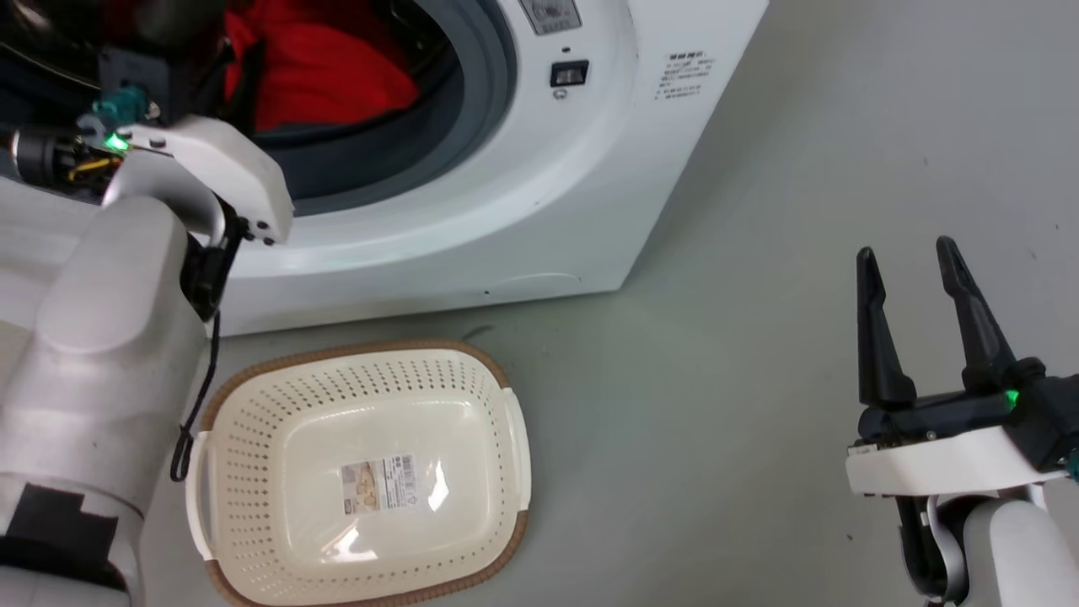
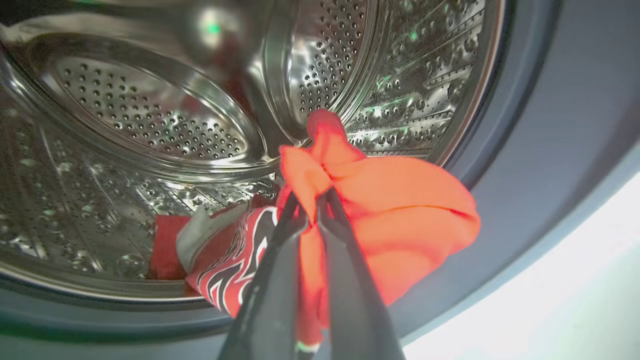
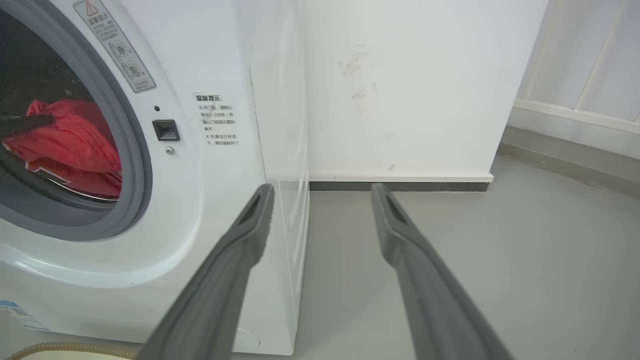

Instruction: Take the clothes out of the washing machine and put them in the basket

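The washing machine (image 1: 539,211) stands on the grey floor (image 1: 759,421) against a white wall (image 3: 400,75), its porthole open. The left arm (image 1: 110,295) reaches in through the grey rubber rim (image 1: 480,84). In the left wrist view, the left gripper (image 2: 312,202) has its two dark fingers pressed together on a bunched fold of the plain red garment (image 2: 400,210). The cloth is lifted at the mouth of the drum (image 2: 150,125) and hangs behind the lower edge of the rim. Behind and below it, the red jersey (image 2: 230,265) with white and black trim lies on the bottom of the drum, near its front edge. The basket (image 1: 354,371) sits on the floor just in front of the machine's lower front edge, with the label sticker (image 1: 379,482) showing on its bottom. The right gripper (image 1: 904,247) hangs over the floor well to the right of the machine, its fingers spread apart and holding nothing.
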Robot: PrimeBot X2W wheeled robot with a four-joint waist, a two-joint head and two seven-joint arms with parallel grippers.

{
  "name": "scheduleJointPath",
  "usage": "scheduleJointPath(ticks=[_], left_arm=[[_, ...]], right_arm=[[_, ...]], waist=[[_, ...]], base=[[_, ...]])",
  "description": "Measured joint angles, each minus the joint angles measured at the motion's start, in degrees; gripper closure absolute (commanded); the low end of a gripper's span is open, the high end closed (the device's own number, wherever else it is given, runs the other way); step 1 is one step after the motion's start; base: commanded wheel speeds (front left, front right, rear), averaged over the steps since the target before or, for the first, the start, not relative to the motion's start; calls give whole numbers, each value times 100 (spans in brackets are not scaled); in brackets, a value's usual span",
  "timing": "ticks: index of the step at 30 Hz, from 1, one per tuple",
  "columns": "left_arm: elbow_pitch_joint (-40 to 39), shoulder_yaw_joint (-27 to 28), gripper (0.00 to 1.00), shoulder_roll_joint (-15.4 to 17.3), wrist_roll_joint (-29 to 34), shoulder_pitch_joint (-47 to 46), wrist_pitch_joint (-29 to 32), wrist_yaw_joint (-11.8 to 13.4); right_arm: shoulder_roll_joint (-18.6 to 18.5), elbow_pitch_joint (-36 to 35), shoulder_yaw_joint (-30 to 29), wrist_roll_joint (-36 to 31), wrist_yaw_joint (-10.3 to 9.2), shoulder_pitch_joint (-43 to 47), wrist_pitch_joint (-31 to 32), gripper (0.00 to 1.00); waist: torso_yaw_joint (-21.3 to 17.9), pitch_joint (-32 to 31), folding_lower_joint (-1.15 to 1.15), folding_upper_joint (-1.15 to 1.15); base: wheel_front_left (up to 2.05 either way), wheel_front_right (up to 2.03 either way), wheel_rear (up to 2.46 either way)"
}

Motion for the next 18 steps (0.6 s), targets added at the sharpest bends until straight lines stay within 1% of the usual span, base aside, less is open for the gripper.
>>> scheduleJointPath(ticks=[6, 10, 12, 16, 17, 18], left_arm=[[-838, 32, 100, 67, -43, 625, -116, 104], [-1608, 41, 100, 218, -66, 1062, -110, 215], [-2039, 31, 100, 309, -66, 1318, -37, 312], [-3002, 16, 100, 537, -68, 1782, 204, 516], [-3767, 15, 100, 710, -78, 2108, 421, 680], [-4018, 19, 100, 764, -103, 2208, 500, 736]], right_arm=[[1, 38, -25, -85, 0, 221, 0, 0], [0, 77, -27, -97, 0, 385, 0, 0], [1, 101, -27, -98, 0, 467, 0, 0], [0, 138, -32, -99, 0, 627, 0, 0], [0, 163, -55, -107, 0, 727, 0, 0], [0, 165, -60, -107, 0, 758, 0, 0]], waist=[[173, -442, 0, 0], [281, -724, 0, 0], [329, -863, 0, 0], [422, -1131, 0, 0], [489, -1311, 0, 0], [512, -1364, 0, 0]], base=[[0, 0, 0], [0, 0, 0], [0, 0, 0], [0, 0, 0], [0, 0, 0], [0, 0, 0]])
